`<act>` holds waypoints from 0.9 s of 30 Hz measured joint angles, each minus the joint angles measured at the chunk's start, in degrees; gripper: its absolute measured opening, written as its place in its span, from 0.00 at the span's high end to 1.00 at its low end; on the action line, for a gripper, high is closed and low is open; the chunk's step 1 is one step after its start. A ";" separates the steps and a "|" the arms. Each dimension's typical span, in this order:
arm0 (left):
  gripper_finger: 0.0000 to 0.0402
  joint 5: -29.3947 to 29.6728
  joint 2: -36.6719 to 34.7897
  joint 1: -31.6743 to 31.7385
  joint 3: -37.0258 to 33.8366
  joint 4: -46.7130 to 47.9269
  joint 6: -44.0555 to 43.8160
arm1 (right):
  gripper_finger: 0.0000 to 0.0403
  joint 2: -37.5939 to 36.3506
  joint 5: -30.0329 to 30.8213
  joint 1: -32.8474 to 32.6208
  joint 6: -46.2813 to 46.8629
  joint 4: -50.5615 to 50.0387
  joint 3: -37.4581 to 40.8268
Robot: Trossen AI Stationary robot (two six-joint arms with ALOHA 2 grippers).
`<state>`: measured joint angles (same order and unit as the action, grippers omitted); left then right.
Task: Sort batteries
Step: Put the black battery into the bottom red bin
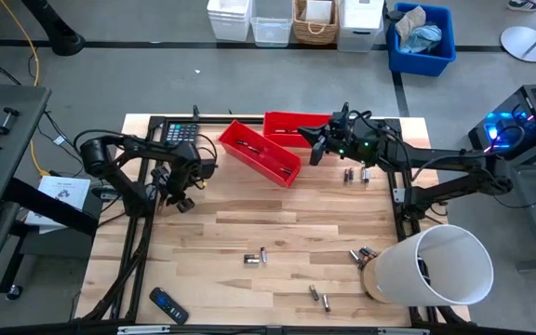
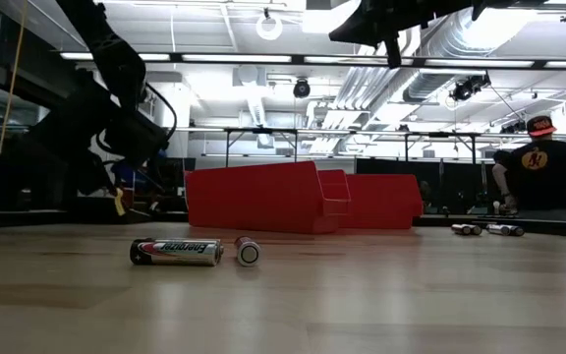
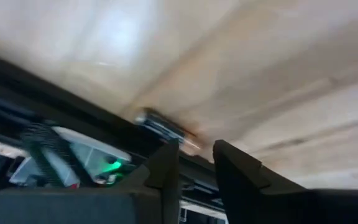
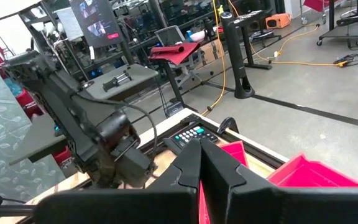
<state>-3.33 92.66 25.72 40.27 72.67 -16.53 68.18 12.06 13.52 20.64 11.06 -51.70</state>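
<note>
- We see the batteries point(image 1: 255, 258) scattered over the wooden table point(image 1: 249, 228): 2 near the middle, 2 more point(image 1: 318, 296) toward the front edge, a few point(image 1: 362, 253) beside the white bucket point(image 1: 435, 268), and several point(image 1: 355, 174) near the right arm.
- 2 red bins point(image 1: 261, 152) stand at the back; at least 1 dark, battery-like piece lies inside the tilted one.
- The left gripper point(image 1: 177, 198) hangs low over the table's left side, its fingers point(image 3: 166, 171) a small gap apart and holding nothing; a battery point(image 3: 160, 126) lies just beyond their tips.
- The right gripper point(image 1: 316, 149) hovers above the bins, fingers point(image 4: 219, 168) pressed together and empty.
- We judge each battery to be stiff, smooth and dense for its size, so it should roll and slip easily.
- We would pinch 1 across its middle, jaws square to its long axis, since a grip near an end could let it pivot out.
</note>
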 joint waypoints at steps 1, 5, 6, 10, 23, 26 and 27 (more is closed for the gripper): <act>0.75 0.81 0.00 1.13 0.00 -0.13 -0.43 | 1.00 0.14 0.00 0.00 0.15 -0.13 0.00; 0.70 2.89 0.02 5.65 0.00 -0.62 -3.26 | 1.00 0.94 -0.02 0.00 2.13 -0.95 0.00; 0.69 2.95 0.02 6.44 0.00 -0.61 -3.47 | 1.00 1.04 -0.02 0.00 2.43 -1.27 0.00; 0.68 2.41 -0.04 7.88 -0.16 -1.03 -5.19 | 1.00 1.56 -0.58 0.00 2.47 -1.42 0.00; 0.68 -0.67 -2.08 7.57 -3.18 -4.74 -9.51 | 1.00 1.55 -0.77 0.00 2.82 -2.02 0.00; 0.68 -0.99 -5.22 7.57 -4.26 -6.00 -8.05 | 1.00 1.55 -0.81 0.00 2.89 -2.04 0.00; 0.68 -1.01 -5.94 7.58 -4.84 -6.56 -8.06 | 1.00 1.55 -0.81 0.00 2.89 -2.03 0.00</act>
<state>-4.34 86.72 33.31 35.43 66.11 -24.59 69.73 11.25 13.52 23.53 9.03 -51.70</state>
